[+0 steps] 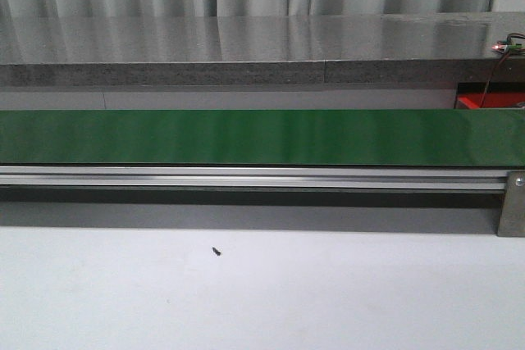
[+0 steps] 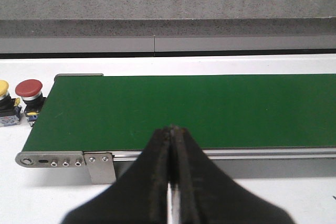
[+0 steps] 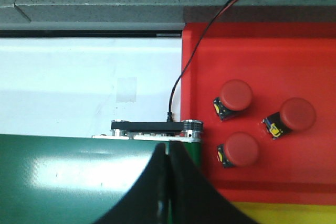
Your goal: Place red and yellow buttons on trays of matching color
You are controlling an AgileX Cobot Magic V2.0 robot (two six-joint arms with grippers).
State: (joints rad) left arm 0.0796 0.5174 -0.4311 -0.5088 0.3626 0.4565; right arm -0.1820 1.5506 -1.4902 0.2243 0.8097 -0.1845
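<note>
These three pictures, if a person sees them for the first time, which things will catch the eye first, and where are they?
The long green conveyor belt crosses the whole front view. In the right wrist view, a bright red tray lies at the belt's end, with three red buttons on it. In the left wrist view, one red button and one yellow button stand beside the belt's other end, and the left gripper is shut.

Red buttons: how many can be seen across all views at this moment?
4. Three lie on the red tray. One red button stands off the green belt's end beside a yellow button. More may lie out of view.
</note>
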